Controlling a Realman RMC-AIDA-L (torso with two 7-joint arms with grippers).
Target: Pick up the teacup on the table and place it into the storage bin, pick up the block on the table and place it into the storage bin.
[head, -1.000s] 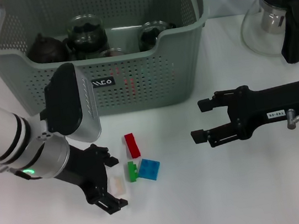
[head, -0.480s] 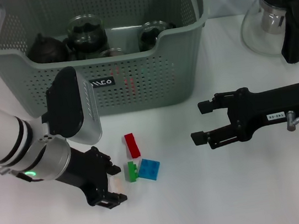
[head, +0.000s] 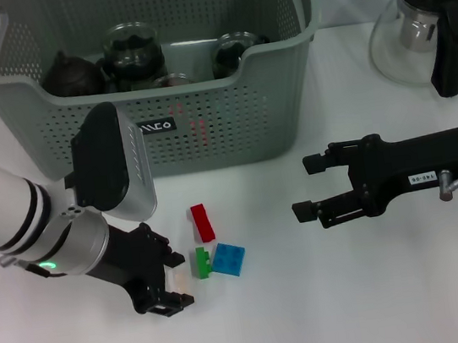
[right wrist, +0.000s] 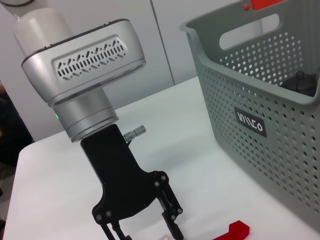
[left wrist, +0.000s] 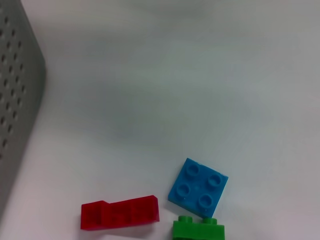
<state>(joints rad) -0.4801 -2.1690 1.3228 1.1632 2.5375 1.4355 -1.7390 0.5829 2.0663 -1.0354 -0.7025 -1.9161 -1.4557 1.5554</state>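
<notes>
Red, green and blue blocks lie on the white table in front of the storage bin. Beside them sits a pale block, and my left gripper is low on the table, closing on it. The left wrist view shows the red block, blue block and green block. My right gripper hovers open and empty to the right of the blocks. No teacup stands on the table. Glass cups and a dark pot lie inside the bin.
A glass teapot with a black handle stands at the back right. The bin's perforated wall is close to the blocks. The right wrist view shows the left gripper, the bin and the red block.
My left gripper's fingers have drawn together from wide open towards the pale block. The right arm and the other blocks have not moved.
</notes>
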